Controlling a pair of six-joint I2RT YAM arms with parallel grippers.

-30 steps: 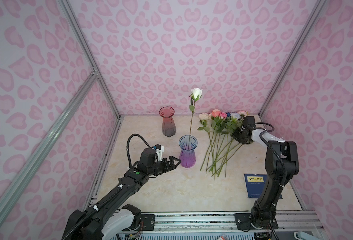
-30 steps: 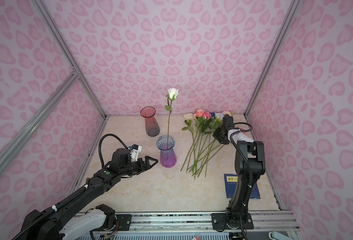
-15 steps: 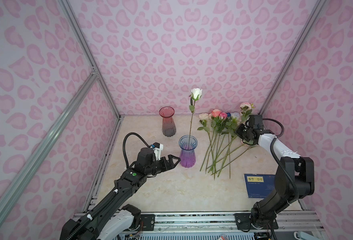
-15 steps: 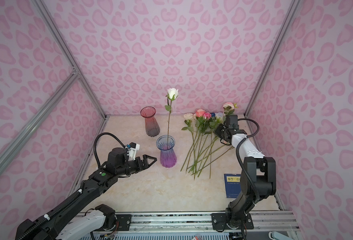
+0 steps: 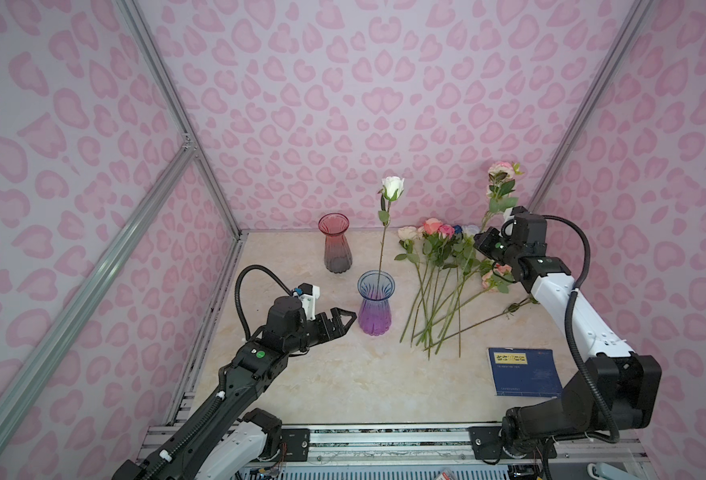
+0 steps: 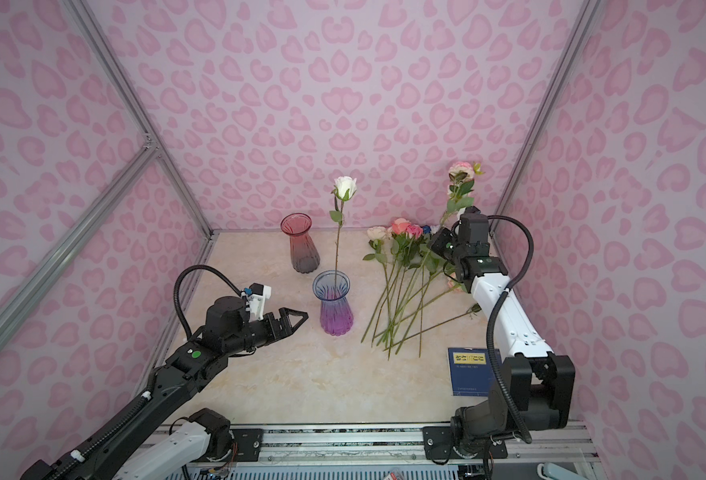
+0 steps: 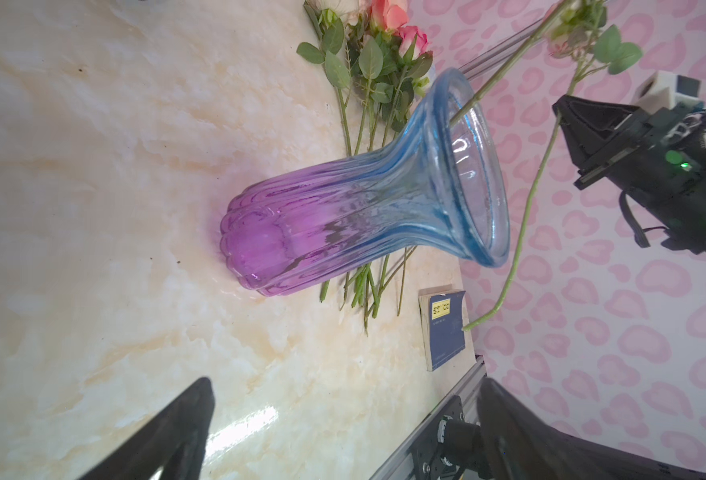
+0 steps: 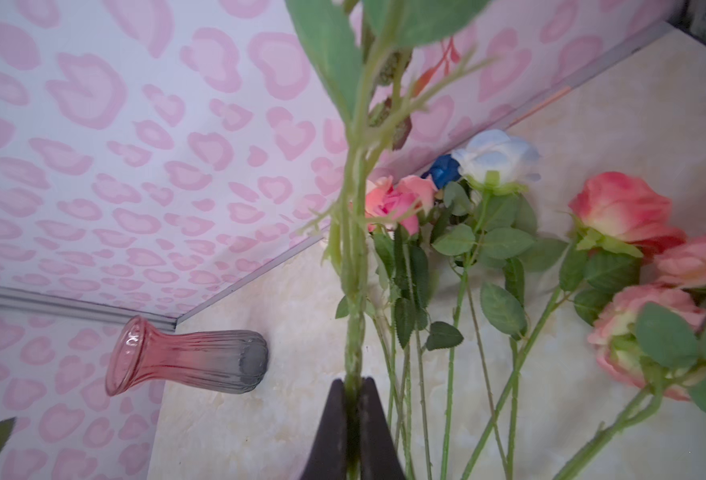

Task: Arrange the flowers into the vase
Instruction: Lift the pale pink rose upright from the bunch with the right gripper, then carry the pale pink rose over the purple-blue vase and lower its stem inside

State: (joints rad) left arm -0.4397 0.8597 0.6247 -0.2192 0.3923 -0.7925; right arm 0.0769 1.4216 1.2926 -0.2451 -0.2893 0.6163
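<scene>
The blue-to-purple vase [image 5: 375, 305] [image 6: 335, 305] [image 7: 363, 208] stands mid-table with one white rose [image 5: 392, 187] [image 6: 345, 187] upright in it. Several flowers [image 5: 432, 226] [image 6: 401, 227] [image 8: 621, 208] lie in a fan to its right. My right gripper [image 5: 482, 244] [image 6: 440, 245] [image 8: 353, 384] is shut on the stem [image 8: 353, 257] of a pink rose [image 5: 500, 169] [image 6: 461, 170], held upright above the pile near the back right corner. My left gripper [image 5: 345, 321] [image 6: 297, 318] [image 7: 345, 388] is open and holds nothing, just left of the vase's base.
A red-to-grey vase [image 5: 334, 245] [image 6: 301, 245] [image 8: 185, 357] stands behind the blue one near the back wall. A blue book [image 5: 523, 372] [image 6: 469, 372] [image 7: 446, 328] lies at the front right. Pink patterned walls close in the back and both sides.
The right gripper has lifted the pink rose out of the pile, and its head now stands high against the back wall. The left arm has barely shifted.
</scene>
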